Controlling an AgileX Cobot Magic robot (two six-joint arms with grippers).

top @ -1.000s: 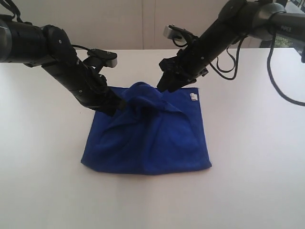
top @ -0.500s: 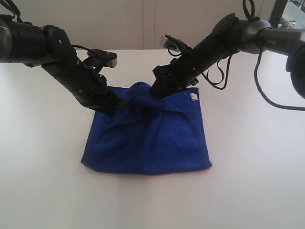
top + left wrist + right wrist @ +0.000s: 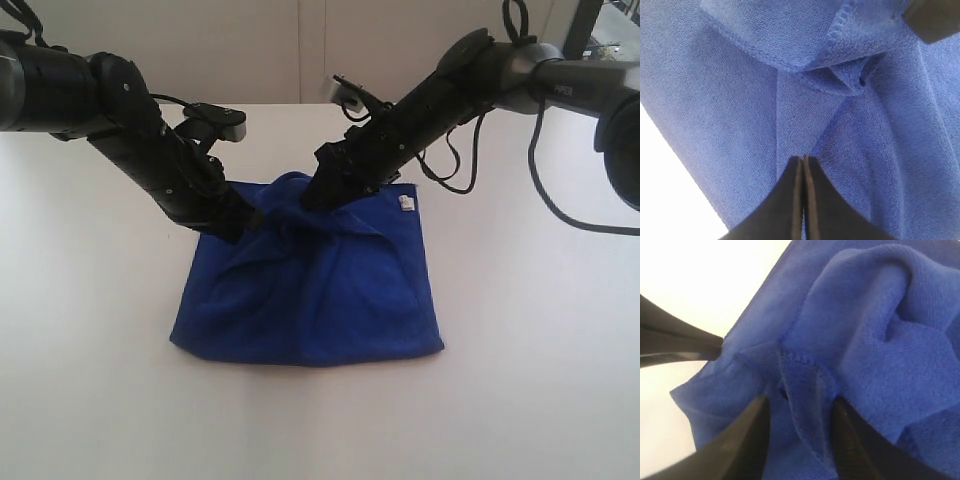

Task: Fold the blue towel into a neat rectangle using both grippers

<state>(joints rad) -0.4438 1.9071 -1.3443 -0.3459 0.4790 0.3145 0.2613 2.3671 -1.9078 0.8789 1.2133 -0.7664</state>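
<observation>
Tag (image 3: 405, 203) on towel (image 3: 310, 290) visible only in exterior view.

Towel (image 3: 310, 290) lay on the middle of the table (image 3: 530, 360), left gripper (image 3: 248, 222) at its rear left corner, right gripper (image 3: 312, 198) just right of it, astride the raised fold on the rear edge, tag (image 3: 405, 203) at the rear right corner.

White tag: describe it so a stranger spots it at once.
Find the blue towel on the white table. In the exterior view, at its far right corner, beside the right tool, sits the white tag. Nothing else on the blue cloth is white.
</observation>
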